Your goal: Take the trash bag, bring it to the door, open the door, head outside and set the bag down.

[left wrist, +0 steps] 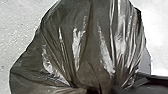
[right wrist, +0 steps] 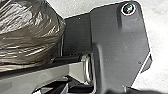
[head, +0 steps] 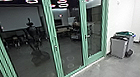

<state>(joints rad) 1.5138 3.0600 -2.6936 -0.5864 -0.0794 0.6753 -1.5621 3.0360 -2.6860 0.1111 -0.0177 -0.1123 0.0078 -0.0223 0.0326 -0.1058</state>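
The dark plastic trash bag (left wrist: 82,45) is near the left gripper, its creases converging; I cannot tell how far open either the left gripper or right gripper is, or what either holds. Ahead, 2 bins (head: 118,47) stand beside green-framed glass doors (head: 55,43).

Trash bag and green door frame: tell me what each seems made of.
Trash bag: thin, glossy dark plastic, by its sharp creases and bright highlights. Green door frame: probably painted metal, from its straight, evenly coloured bars; painted wood remains possible.
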